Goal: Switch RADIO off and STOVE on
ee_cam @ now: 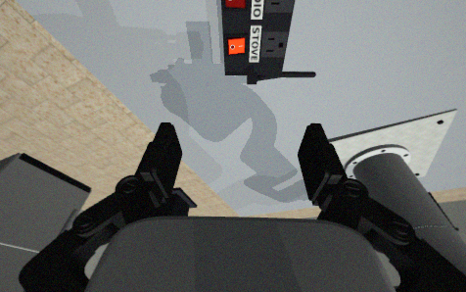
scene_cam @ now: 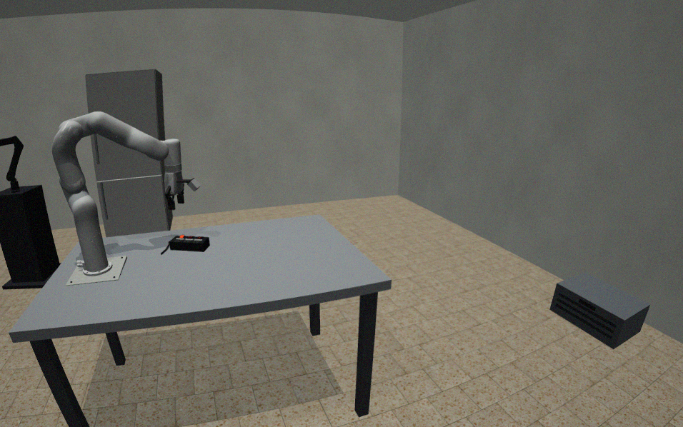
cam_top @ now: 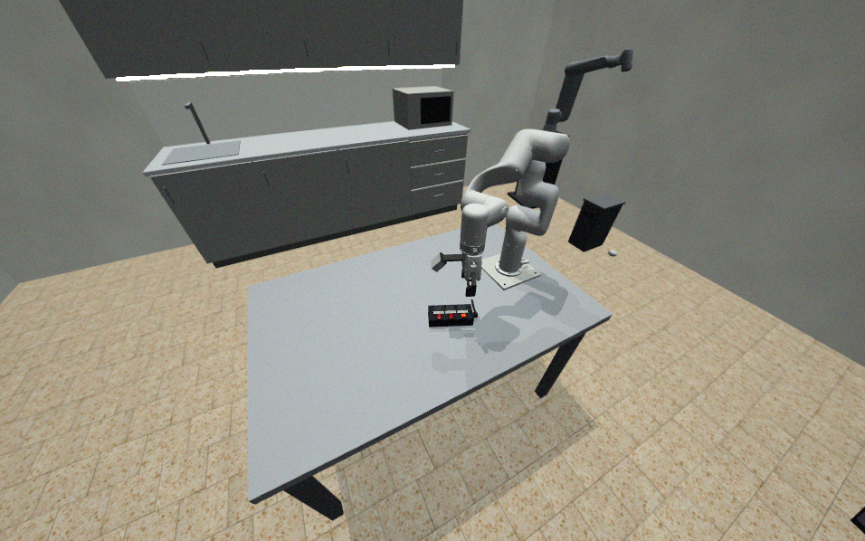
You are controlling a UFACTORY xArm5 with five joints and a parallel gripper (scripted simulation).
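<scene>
Jaws spread wide, empty, above power strip (ee_cam: 256, 36).

Grey table (cam_top: 356, 395) on dark legs, tan tiled floor (cam_top: 128, 383), grey kitchen counter (cam_top: 306, 185) with sink (cam_top: 201, 151) and tap (cam_top: 197, 122), microwave (cam_top: 422, 106), tall grey refrigerator (scene_cam: 126, 151), dark vented box (scene_cam: 599, 310) near wall, dark bin (cam_top: 594, 223).

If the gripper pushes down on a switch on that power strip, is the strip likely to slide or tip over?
The power strip is low and lies flat on the table, so tipping seems unlikely. Nothing visibly anchors it, so an off-centre push might slide or turn it. Its body looks rigid. The open gripper hangs above the strip, touching nothing.
</scene>
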